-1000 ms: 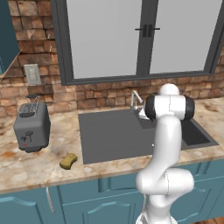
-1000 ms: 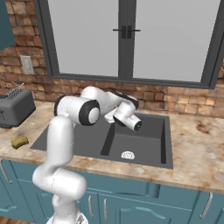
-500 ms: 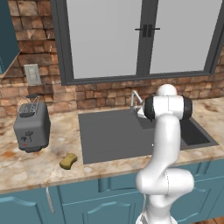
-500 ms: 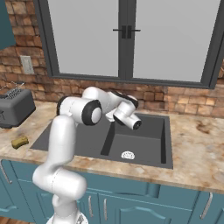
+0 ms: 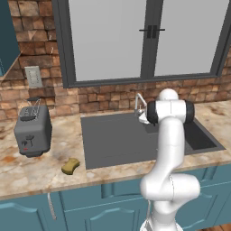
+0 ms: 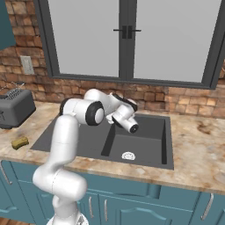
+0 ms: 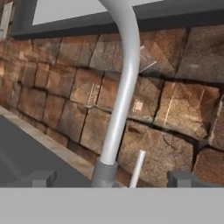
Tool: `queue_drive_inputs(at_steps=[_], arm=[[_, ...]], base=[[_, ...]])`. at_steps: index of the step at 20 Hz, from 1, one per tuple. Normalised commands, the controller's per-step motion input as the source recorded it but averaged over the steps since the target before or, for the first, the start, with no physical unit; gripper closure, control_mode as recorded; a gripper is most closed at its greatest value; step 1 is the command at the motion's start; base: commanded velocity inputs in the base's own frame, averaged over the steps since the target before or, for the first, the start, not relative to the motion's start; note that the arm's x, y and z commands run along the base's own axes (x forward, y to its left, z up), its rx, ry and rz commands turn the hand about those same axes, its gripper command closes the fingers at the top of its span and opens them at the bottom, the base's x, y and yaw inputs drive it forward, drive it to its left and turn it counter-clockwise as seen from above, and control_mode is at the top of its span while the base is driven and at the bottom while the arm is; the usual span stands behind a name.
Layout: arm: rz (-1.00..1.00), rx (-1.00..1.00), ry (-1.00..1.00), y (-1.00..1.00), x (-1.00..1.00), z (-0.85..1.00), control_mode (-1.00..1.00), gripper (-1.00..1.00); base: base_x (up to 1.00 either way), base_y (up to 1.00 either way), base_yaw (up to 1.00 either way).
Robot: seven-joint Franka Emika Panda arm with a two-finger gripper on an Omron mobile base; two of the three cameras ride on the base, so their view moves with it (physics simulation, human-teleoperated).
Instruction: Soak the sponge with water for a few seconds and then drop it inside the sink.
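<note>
Left base view: sponge (image 5: 70, 166) lies on counter (image 5: 31, 169) just left of sink (image 5: 117, 140) front corner, w/ toaster (image 5: 32, 131) further left by the wall. Arm bends over basin toward faucet (image 5: 139, 103) at back rim; hand hidden behind the arm.

Right base view: sponge (image 6: 19, 142) at far left on counter, well apart from the arm. Wrist reaches over sink (image 6: 145, 140), white drain (image 6: 128, 156) below it. Finger spread can't be told here.

Hand view: faucet (image 7: 121, 87) neck straight ahead, close, brick wall (image 7: 175, 109) behind. Gripper (image 7: 109, 178) tips stand wide apart either side of faucet base, nothing pinched.
</note>
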Motion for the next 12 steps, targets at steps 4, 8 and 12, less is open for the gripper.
queue_drive_inputs(at_steps=[4, 8, 12], arm=[[-0.07, 0.04, 0.00, -0.01, 0.19, -0.12, -1.00, -1.00], [-0.06, 0.06, 0.00, -0.02, 0.17, -0.05, -1.00, -1.00], [-0.06, 0.06, 0.00, 0.00, 0.15, -0.02, -1.00, -1.00]], base=[[0.00, 0.00, 0.00], [0.00, 0.00, 0.00], [0.00, 0.00, 0.00]])
